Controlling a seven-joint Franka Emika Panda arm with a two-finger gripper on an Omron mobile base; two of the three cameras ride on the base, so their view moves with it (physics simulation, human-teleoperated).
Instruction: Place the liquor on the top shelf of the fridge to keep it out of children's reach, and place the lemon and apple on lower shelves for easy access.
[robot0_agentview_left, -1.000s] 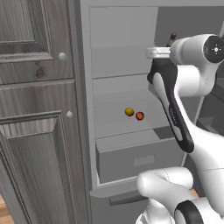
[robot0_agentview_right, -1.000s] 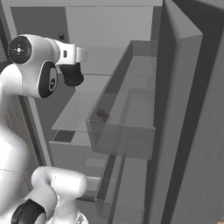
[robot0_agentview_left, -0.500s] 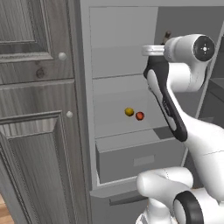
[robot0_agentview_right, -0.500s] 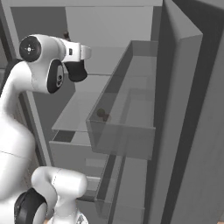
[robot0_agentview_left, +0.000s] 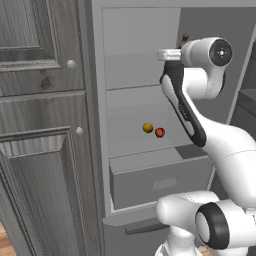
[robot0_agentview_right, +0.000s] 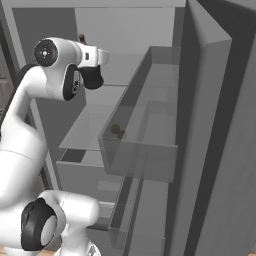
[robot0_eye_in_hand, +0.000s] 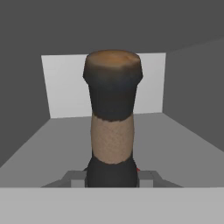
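Observation:
My gripper (robot0_eye_in_hand: 112, 178) is shut on the liquor (robot0_eye_in_hand: 113, 118), a dark bottle with a tan neck and a brownish stopper that stands upright between the fingers. It is held inside the fridge (robot0_agentview_left: 95, 100), in the uppermost compartment above the top shelf (robot0_agentview_left: 132, 88). The stopper (robot0_agentview_left: 185, 37) peeks out above my wrist, and the bottle's body is hidden behind the arm. The lemon (robot0_agentview_left: 147, 128) and the apple (robot0_agentview_left: 159, 132) lie side by side, almost touching, on a lower shelf (robot0_agentview_left: 130, 146). Both also show through the door bin as the lemon (robot0_agentview_right: 115, 129) and the apple (robot0_agentview_right: 123, 135).
A grey drawer box (robot0_agentview_left: 160, 182) stands out below the fruit shelf. Wood-grain cupboards (robot0_agentview_left: 40, 125) flank the fridge on the left. The open fridge door (robot0_agentview_right: 215, 125) with its translucent bins (robot0_agentview_right: 145, 150) stands close on the right of the arm.
The arm has pushed further into the upper compartment with the liquor still gripped. The lemon and apple have not moved.

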